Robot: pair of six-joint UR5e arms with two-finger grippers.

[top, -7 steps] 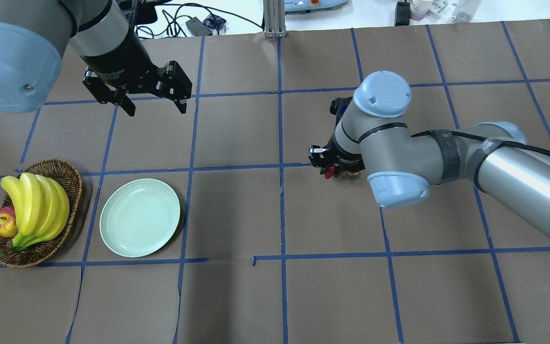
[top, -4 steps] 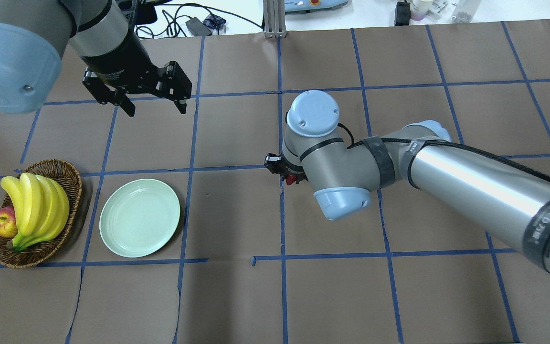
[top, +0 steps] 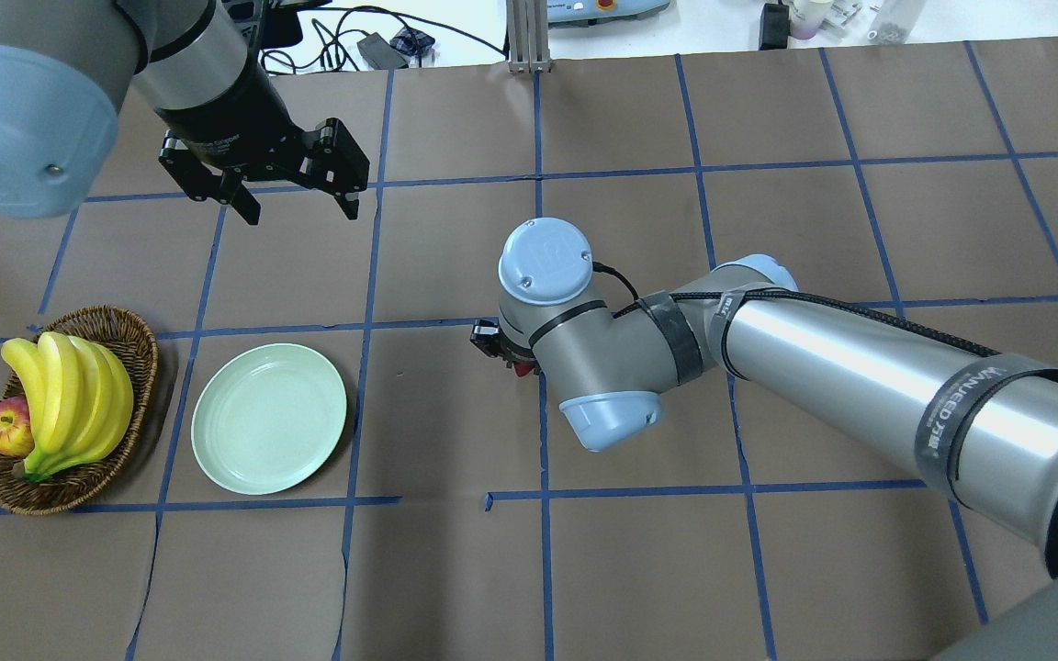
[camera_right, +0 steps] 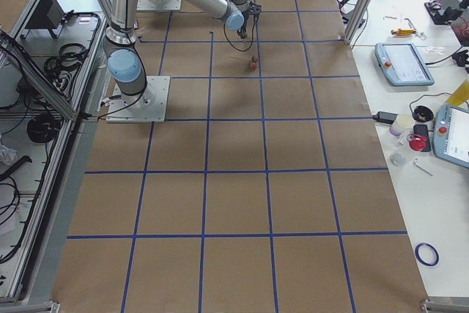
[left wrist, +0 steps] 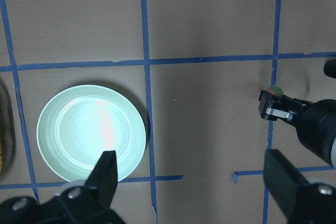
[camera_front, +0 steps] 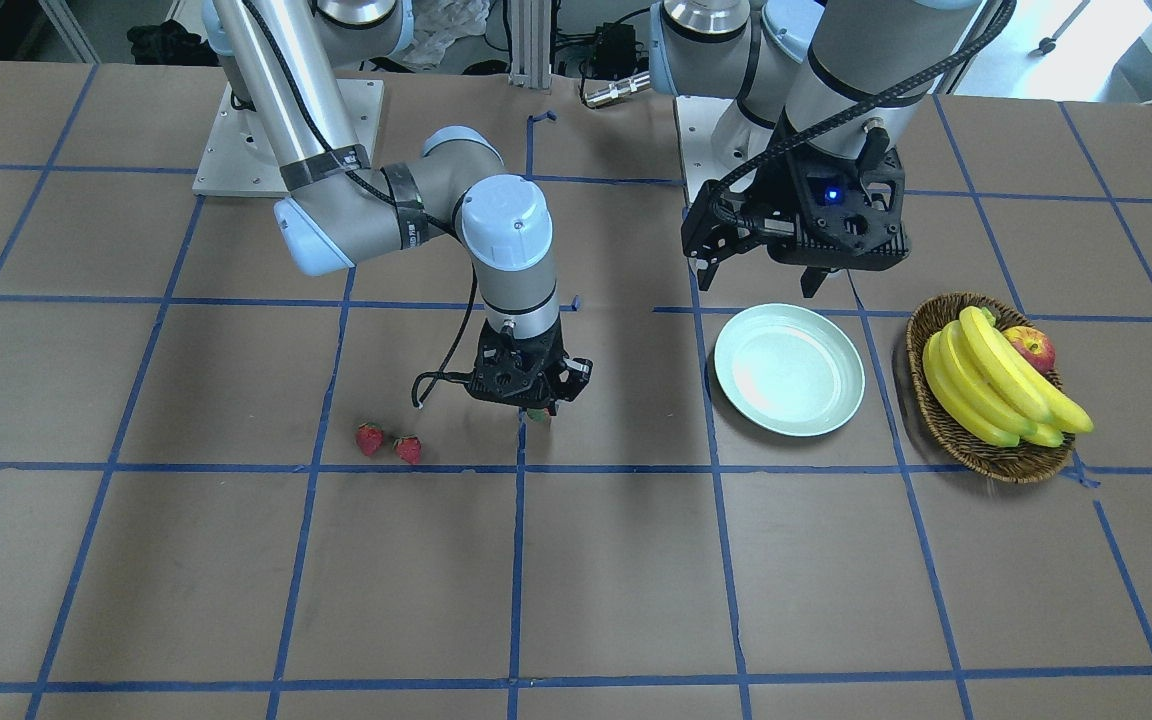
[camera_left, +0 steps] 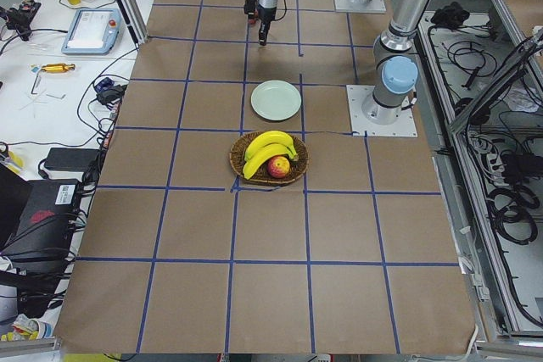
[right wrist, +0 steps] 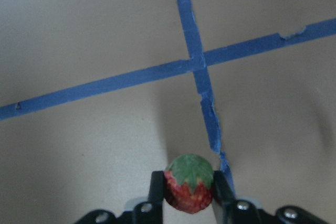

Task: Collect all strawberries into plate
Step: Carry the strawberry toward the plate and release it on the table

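Observation:
My right gripper [right wrist: 187, 178] is shut on a strawberry [right wrist: 187, 195], red with a green cap, and holds it just above the brown table near the middle [camera_front: 537, 412]. Two more strawberries [camera_front: 368, 438] [camera_front: 407, 449] lie side by side on the table, on the far side of this gripper from the plate. The pale green plate [top: 269, 459] [camera_front: 789, 400] lies bare beside the basket. My left gripper [top: 301, 213] hangs open and holds nothing, high above the table behind the plate. Its camera looks down on the plate [left wrist: 63, 150].
A wicker basket [top: 129, 335] with bananas and an apple stands right beside the plate on its outer side. Blue tape lines grid the table. Cables and devices lie beyond the table's far edge. The right arm [top: 814, 367] stretches across the table's right half.
The right arm has swung left across the table towards the plate, carrying the strawberry. The left arm has not moved.

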